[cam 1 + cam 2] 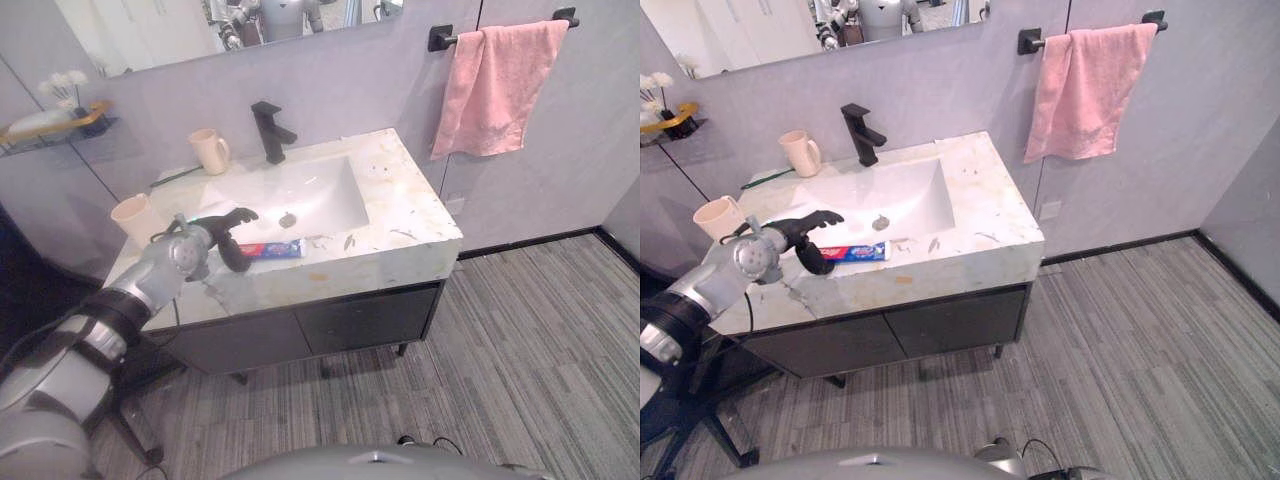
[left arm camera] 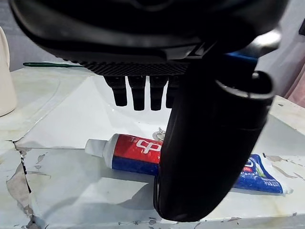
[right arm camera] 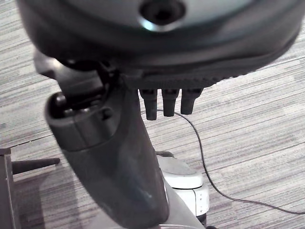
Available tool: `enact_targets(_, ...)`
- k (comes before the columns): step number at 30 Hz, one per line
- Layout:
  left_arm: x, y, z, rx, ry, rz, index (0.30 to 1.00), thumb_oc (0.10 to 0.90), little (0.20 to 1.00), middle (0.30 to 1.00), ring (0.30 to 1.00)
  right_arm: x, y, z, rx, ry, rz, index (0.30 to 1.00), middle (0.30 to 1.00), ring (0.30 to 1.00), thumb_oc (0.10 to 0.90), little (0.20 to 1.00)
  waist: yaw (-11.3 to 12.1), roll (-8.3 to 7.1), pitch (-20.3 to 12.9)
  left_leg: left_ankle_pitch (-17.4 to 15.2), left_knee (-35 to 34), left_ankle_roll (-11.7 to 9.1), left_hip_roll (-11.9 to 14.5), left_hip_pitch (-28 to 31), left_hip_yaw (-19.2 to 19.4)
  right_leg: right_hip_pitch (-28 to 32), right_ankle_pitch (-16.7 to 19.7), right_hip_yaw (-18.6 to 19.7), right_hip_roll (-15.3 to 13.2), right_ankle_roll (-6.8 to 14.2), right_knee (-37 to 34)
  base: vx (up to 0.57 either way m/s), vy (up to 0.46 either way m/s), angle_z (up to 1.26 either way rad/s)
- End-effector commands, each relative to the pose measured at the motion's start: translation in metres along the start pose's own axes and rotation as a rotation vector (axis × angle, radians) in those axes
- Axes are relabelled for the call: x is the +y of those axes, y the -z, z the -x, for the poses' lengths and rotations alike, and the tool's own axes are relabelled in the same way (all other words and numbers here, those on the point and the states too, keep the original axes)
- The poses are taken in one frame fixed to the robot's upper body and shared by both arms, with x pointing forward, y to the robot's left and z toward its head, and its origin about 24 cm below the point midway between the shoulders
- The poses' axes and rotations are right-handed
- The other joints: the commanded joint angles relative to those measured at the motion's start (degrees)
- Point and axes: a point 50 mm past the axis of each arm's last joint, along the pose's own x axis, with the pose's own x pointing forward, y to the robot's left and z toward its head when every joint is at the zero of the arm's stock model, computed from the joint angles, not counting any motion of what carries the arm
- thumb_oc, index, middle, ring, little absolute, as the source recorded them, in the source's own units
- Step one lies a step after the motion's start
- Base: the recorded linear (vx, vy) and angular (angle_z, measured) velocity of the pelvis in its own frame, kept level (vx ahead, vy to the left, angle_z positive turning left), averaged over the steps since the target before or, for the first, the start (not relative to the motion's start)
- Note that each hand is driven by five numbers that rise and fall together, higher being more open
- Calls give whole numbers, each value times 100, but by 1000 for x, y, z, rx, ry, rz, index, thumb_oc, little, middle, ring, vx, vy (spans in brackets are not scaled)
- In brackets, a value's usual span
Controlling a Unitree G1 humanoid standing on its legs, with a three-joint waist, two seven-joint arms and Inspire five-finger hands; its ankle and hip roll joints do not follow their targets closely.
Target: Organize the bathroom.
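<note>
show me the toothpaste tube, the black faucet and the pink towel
toothpaste tube (image 1: 272, 249), left eye view, middle of the tube lying on the counter's front edge
black faucet (image 1: 269, 130), left eye view, on its upright body behind the sink
pink towel (image 1: 1085, 90), right eye view, middle of the cloth hanging from the bar

The left hand (image 1: 800, 238) hovers with fingers (image 1: 825, 216) spread over the toothpaste tube (image 1: 853, 252) on the marble counter (image 1: 980, 215).

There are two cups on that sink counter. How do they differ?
The cup by the tap has a handle and stands at the back of the counter; the cup at the front left corner has one too and stands nearer the left robot hand. Both are cream-coloured and upright.
</note>
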Motion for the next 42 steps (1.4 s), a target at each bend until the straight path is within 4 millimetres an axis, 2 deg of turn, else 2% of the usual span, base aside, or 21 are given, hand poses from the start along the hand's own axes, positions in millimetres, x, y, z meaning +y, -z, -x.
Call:
enact_targets(1, 47, 13, 5, 80, -233, -41, 900, 800, 900, 900, 900, 7, -5, 0, -5, -13, 55, 900, 900, 900, 800, 900, -112, -311, 61, -412, 549, 372, -406, -228, 458, 188, -1280, 560, 103, 295, 532, 0, 0, 0)
enact_targets(7, 36, 16, 1, 121, -179, -46, 900, 800, 900, 900, 900, 9, -5, 0, -4, -13, 59, 900, 900, 900, 800, 900, -151, -317, 67, -417, 554, 389, -428, -241, 465, 165, -1296, 590, 102, 297, 568, 5, 4, -1)
enact_targets(8, 32, 17, 1, 130, -159, -51, 778, 718, 778, 778, 778, 9, -5, 0, -6, -11, 60, 900, 900, 900, 800, 900, -159, -312, 70, -418, 553, 392, -429, -238, 476, 168, -1299, 594, 101, 300, 569, 0, 0, 0)
enact_targets(9, 29, 17, 0, 137, -142, -52, 580, 587, 580, 580, 580, 9, -5, 0, -6, -10, 60, 900, 900, 900, 800, 900, -167, -309, 70, -418, 548, 395, -431, -233, 477, 168, -1301, 598, 101, 301, 572, 0, 0, 0)
enact_targets(10, 24, 19, -1, 148, -123, -50, 559, 573, 559, 559, 559, 9, -6, 1, -6, -10, 60, 900, 900, 900, 800, 900, -175, -307, 66, -420, 544, 398, -437, -231, 478, 167, -1303, 598, 98, 304, 573, 0, 0, 0)
enact_targets(12, 20, 20, -2, 165, -104, -54, 300, 400, 300, 300, 300, 9, -6, 1, -7, -9, 60, 900, 900, 900, 800, 900, -184, -303, 62, -423, 542, 403, -443, -232, 483, 162, -1307, 595, 95, 307, 578, 0, 0, 0)
enact_targets(19, -1, 27, -5, 214, -65, -73, 300, 400, 300, 300, 300, 10, -7, 1, -10, -8, 63, 900, 900, 900, 800, 900, -231, -308, 62, -433, 536, 419, -464, -226, 505, 146, -1313, 616, 90, 314, 593, 6, 5, -2)
enact_targets(26, 0, 24, -5, 160, -202, -28, 300, 400, 300, 300, 300, 10, -5, 1, -14, 4, -35, 900, 900, 900, 800, 900, -246, -323, 44, -421, 523, 416, -485, -238, 515, 129, -1295, 639, 83, 322, 592, 7, 13, -3)
enact_targets(28, 8, 15, -4, 81, -295, 34, 300, 400, 300, 300, 300, 9, -6, 0, -28, 9, -125, 900, 900, 900, 800, 900, -242, -337, 44, -419, 516, 416, -484, -234, 522, 126, -1281, 653, 87, 322, 590, 0, 0, 0)
enact_targets(31, 36, -4, 5, -71, -439, 178, 300, 400, 300, 300, 300, -2, -12, 1, -98, 35, -310, 900, 900, 900, 800, 900, -245, -368, 44, -401, 480, 406, -484, -220, 532, 111, -1241, 690, 93, 325, 588, 5, 22, -1)
enact_targets(34, 53, -12, 13, -152, -524, 264, 300, 400, 300, 300, 300, -11, -22, 3, -176, 70, -443, 900, 900, 900, 800, 900, -267, -399, 58, -384, 438, 402, -483, -195, 537, 96, -1209, 724, 100, 335, 587, 1, 10, -1)
enact_targets(36, 68, -18, 22, -226, -574, 343, 300, 400, 300, 300, 300, -25, -33, 7, -266, 120, -555, 900, 900, 900, 800, 900, -291, -441, 73, -367, 413, 398, -478, -179, 540, 80, -1175, 762, 103, 342, 587, -8, 14, -2)
enact_targets(38, 86, -24, 37, -304, -652, 435, 300, 400, 300, 300, 300, -44, -53, 18, -404, 212, -652, 900, 900, 900, 800, 900, -340, -487, 107, -342, 377, 389, -478, -167, 541, 44, -1138, 810, 106, 350, 596, -25, 44, -4)
enact_targets(39, 99, -29, 49, -362, -703, 508, 300, 400, 300, 300, 300, -63, -69, 32, -528, 303, -724, 900, 900, 900, 800, 900, -389, -518, 148, -339, 361, 372, -479, -142, 527, 42, -1144, 825, 102, 370, 624, -23, 39, -3)
enact_targets(40, 101, -29, 50, -368, -710, 513, 300, 400, 300, 300, 300, -64, -70, 33, -536, 308, -728, 900, 900, 900, 800, 900, -389, -518, 138, -326, 362, 368, -476, -162, 533, 22, -1125, 834, 106, 365, 617, -19, 36, -8)
enact_targets(42, 121, -34, 68, -436, -776, 593, 300, 400, 300, 300, 300, -93, -94, 60, -705, 422, -788, 900, 900, 900, 800, 900, -439, -556, 146, -305, 355, 349, -477, -186, 529, -17, -1088, 886, 110, 380, 613, -15, 33, -12)
